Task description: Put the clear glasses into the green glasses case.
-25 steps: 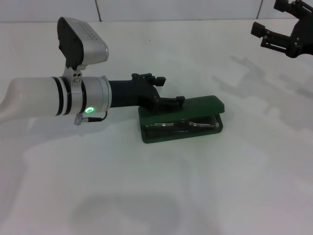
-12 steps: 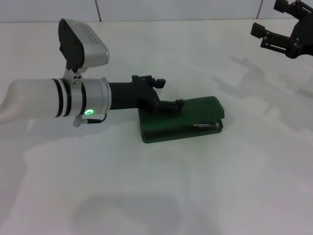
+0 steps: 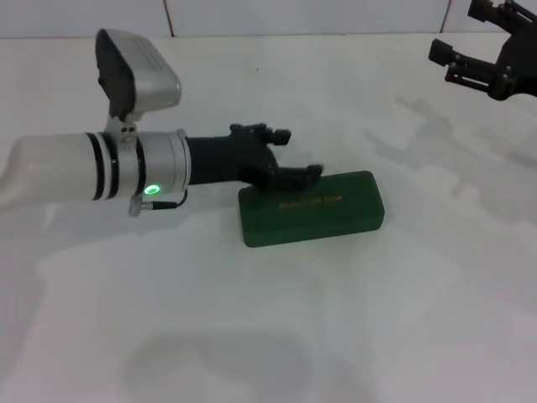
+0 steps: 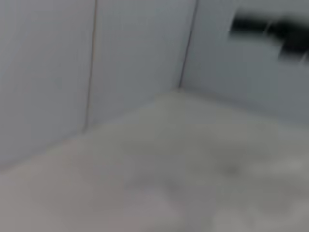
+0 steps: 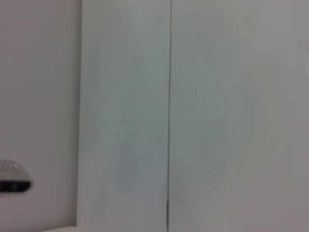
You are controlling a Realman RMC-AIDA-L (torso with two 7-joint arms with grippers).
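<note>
Head view shows the dark green oblong hard glasses case [image 3: 311, 208] lying shut on the white table [image 3: 336, 336], gold lettering up. No clear glasses are visible. The left gripper [image 3: 302, 173] hovers over the case's far edge; its fingers are open. The right gripper [image 3: 470, 67] hangs released far right.

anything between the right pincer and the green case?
Nothing: in the head view only bare white table, crossed by faint shadows, lies between the right pincer, up at the far right, and the closed green glasses case.
</note>
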